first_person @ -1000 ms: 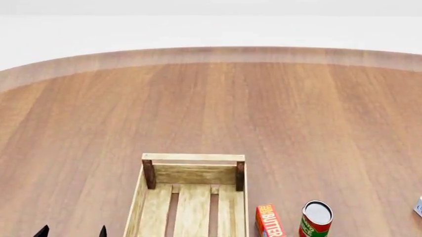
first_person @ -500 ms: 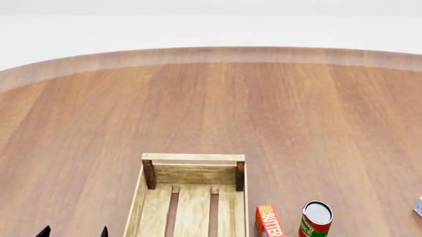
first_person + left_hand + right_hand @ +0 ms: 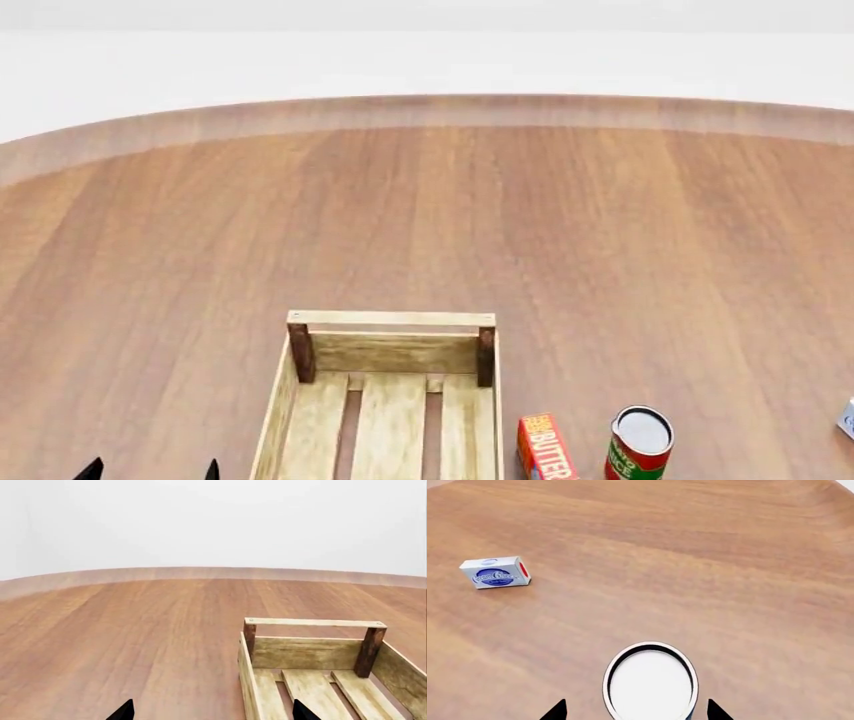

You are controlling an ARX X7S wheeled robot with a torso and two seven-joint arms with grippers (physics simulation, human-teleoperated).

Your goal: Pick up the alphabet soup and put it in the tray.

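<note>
In the right wrist view a can's pale white top [image 3: 650,682] shows from above, with a thin blue sliver of label at its edge; I take it for the alphabet soup. My right gripper [image 3: 635,712] is open, its fingertips on either side of that top and apart from it. The can and the right gripper are out of the head view. The tray [image 3: 387,345], a light-wood slatted crate, stands at the near middle and also shows in the left wrist view [image 3: 313,652]. My left gripper [image 3: 150,470] is open and empty, left of the tray, and shows in its own view [image 3: 212,712].
A red-and-green can [image 3: 639,445] and a red butter box [image 3: 545,448] stand right of the tray. A white-and-blue cream cheese box [image 3: 495,573] lies on the wooden table beyond the right gripper; its corner shows at the head view's right edge [image 3: 847,418].
My left gripper's fingertips have sunk slightly toward the bottom edge of the head view. Nothing else has moved.
</note>
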